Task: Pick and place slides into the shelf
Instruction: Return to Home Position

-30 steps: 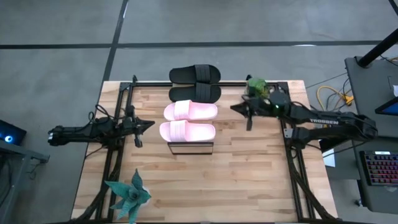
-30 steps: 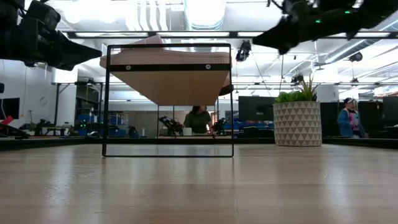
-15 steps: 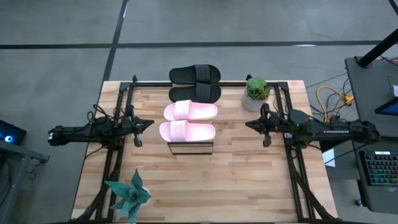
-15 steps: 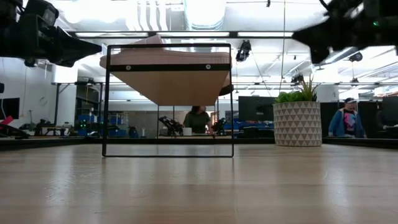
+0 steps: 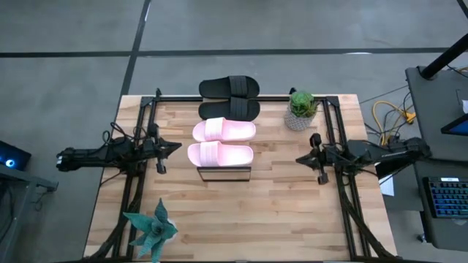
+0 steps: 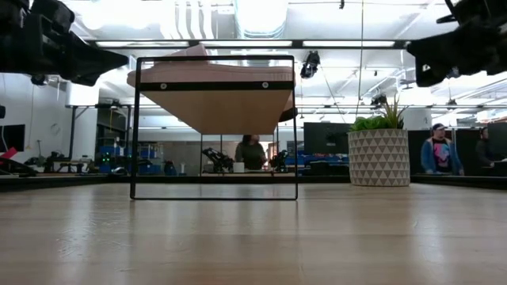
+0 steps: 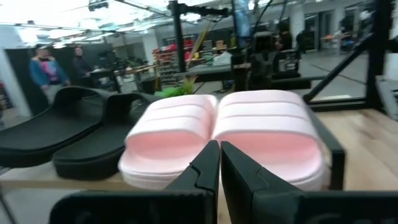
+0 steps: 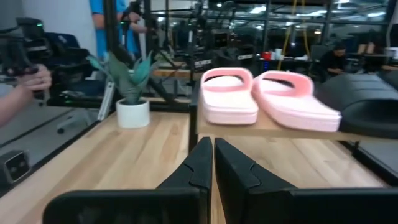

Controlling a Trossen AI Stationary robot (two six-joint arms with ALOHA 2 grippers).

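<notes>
Four slides lie sole-down in a row on the shelf's plank top point(image 5: 223, 174). The pink pair point(image 5: 222, 142) is at the near end and the black pair point(image 5: 229, 98) at the far end. In the low view the shelf's black frame point(image 6: 214, 127) stands on the table. My left gripper point(image 5: 175, 145) hovers shut at the table's left, pointing level at the pink slides point(image 7: 217, 134). My right gripper point(image 5: 300, 158) hovers shut at the table's right, facing the pink slides point(image 8: 267, 96) from the other side. Neither holds anything.
A potted plant in a patterned pot point(image 5: 301, 109) stands at the far right, just beyond my right gripper. A teal succulent point(image 5: 152, 228) stands at the near left corner. Black frame rails point(image 5: 135, 183) run along both table sides. People stand in the room behind.
My right gripper has drawn back from beside the potted plant toward the table's right edge and somewhat toward the near edge. It has sunk lower, levelled out and stayed shut. The slides and the shelf have not moved.
</notes>
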